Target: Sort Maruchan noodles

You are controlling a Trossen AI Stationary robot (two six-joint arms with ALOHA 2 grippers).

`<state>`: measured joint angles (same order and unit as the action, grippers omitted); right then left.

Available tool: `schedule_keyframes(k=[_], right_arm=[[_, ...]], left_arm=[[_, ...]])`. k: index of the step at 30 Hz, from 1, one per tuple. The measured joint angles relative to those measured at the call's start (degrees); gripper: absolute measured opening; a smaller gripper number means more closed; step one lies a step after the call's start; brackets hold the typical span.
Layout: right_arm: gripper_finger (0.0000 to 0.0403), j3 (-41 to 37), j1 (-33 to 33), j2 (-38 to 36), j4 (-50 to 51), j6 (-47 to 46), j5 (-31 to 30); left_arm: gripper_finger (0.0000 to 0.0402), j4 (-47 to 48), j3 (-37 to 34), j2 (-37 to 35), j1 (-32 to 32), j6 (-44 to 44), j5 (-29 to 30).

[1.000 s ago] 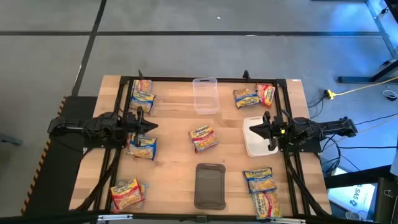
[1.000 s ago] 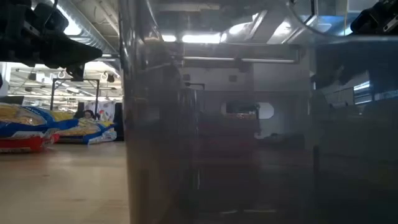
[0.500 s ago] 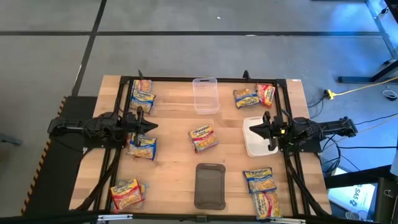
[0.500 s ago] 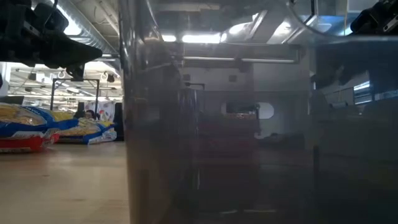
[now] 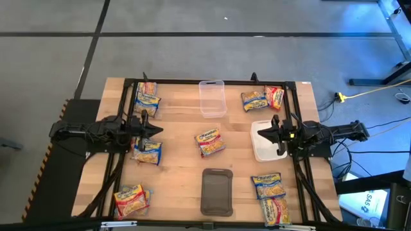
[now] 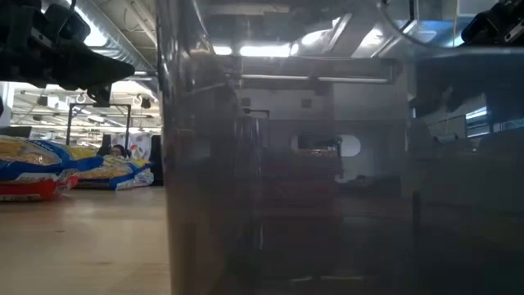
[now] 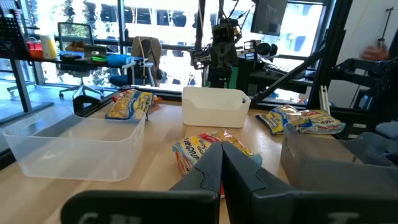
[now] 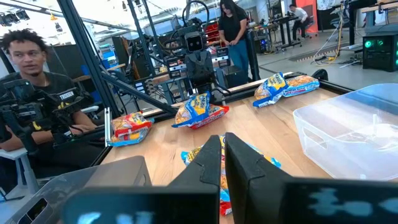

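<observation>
Item: Maruchan noodles (image 5: 210,142), flat crinkly packets scattered around the clear tub (image 5: 212,98). Likely light, slippery, brittle inside; pinch an edge. Left gripper (image 5: 156,130) and right gripper (image 5: 261,134): fingers closed, empty.

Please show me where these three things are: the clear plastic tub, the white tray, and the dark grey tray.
clear plastic tub (image 5: 212,97), high view, on its see-through bottom.
white tray (image 5: 262,149), high view, on the bare floor of the tray.
dark grey tray (image 5: 217,191), high view, on its flat middle.

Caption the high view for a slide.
Crinkly yellow-orange noodle packets scattered around a wooden table, both arms parked at its sides.
</observation>
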<state>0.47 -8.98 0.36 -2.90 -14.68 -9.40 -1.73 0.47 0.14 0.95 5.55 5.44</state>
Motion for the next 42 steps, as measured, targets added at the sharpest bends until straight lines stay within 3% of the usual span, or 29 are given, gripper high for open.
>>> schedule_keyframes(k=[14, 25, 31, 34, 42], right_arm=[[0.0001, 0.0, 0.0, 0.0, 0.0, 0.0, 0.0], [0.0001, 0.0, 0.0, 0.0, 0.0, 0.0, 0.0], [0.0001, 0.0, 0.0, 0.0, 0.0, -0.3, 0.0], [0.0001, 0.0, 0.0, 0.0, -0.1, -4.7, -0.1], [0.0001, 0.0, 0.0, 0.0, -4.1, -5.5, -8.3]], left_arm=[[0.0, -0.2, 0.0, 0.0, 0.0, -0.9, 0.0], [0.0, -13.6, 0.0, 0.0, 0.0, 6.1, 0.0], [0.0, -21.3, 0.0, 0.0, 0.0, 11.1, 5.5], [0.0, -22.1, 0.0, 0.0, -0.1, 12.1, 7.3], [0.0, -24.5, 0.0, 3.8, -0.1, 14.3, 11.0]])
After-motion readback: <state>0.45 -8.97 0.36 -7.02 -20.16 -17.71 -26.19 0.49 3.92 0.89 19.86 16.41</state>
